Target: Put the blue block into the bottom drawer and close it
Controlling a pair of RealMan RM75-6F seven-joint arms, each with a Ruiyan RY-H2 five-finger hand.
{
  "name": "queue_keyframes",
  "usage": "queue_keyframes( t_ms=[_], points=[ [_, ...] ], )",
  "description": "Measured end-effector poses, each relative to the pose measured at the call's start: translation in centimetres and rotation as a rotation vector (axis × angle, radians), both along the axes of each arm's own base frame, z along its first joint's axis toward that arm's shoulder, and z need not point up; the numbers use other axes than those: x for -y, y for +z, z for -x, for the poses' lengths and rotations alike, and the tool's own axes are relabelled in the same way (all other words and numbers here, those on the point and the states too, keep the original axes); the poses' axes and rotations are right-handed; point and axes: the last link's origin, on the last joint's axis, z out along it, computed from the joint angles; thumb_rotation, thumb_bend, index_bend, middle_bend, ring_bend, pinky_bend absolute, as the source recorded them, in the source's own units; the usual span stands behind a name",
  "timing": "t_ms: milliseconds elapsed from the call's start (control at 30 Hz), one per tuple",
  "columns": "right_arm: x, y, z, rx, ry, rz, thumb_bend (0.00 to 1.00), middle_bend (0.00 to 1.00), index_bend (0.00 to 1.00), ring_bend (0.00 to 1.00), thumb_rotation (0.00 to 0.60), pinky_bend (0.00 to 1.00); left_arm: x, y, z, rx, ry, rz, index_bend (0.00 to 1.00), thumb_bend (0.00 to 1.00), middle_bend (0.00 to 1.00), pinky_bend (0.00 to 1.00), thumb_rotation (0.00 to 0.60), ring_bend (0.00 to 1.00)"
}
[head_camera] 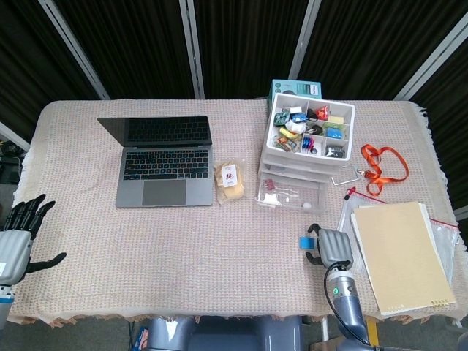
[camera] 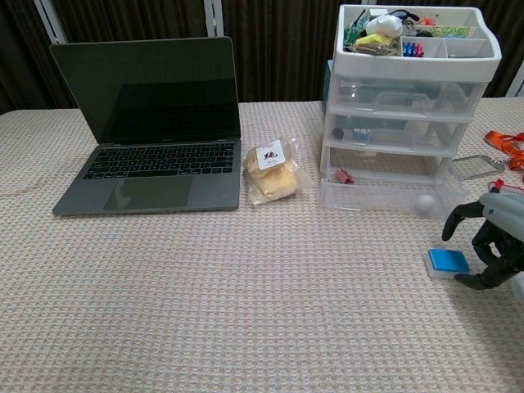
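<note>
While its fingers arch apart, the right robot hand [camera: 485, 244] hovers empty beside the blue block [camera: 449, 262].

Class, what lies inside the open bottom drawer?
Inside the bottom drawer: a small red item at the back left. A white ball lies at its front right. Anything further back is covered.

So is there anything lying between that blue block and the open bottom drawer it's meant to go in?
Nothing visible: only bare tablecloth separates the blue block from the bottom drawer, which is pulled out. The right hand is right beside the block.
</note>
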Motion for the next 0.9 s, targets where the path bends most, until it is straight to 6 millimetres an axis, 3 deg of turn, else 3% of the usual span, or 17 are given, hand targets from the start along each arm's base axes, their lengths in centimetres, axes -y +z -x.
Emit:
queue_keyframes(
  t_ms=[200,400,900],
  points=[
    [0.0,-0.6,0.3,-0.015,-0.014,-0.001,0.31,0.82,0.44,0.83,0.6,0.68,0.0,0.0,-0.1,0.005,0.0,0.0,0.1,0.11,0.0,0.0,0.6,0.0],
    [0.3,-0.9,0.7,-0.041,-0.016,0.013,0.32,0.83,0.57,0.84,0.6,0.68,0.0,0.0,-0.1,0.007,-0.001,0.0,0.1,0.11,0.0,0.0,0.6,0.0],
    [0.5,-0.6,-0.1,0.005,0.011,0.058,0.32,0.83,0.59,0.84,0.6,0.68,0.0,0.0,-0.1,0.008,-0.001,0.0,0.1,0.11,0.0,0.0,0.6,0.0]
  ],
)
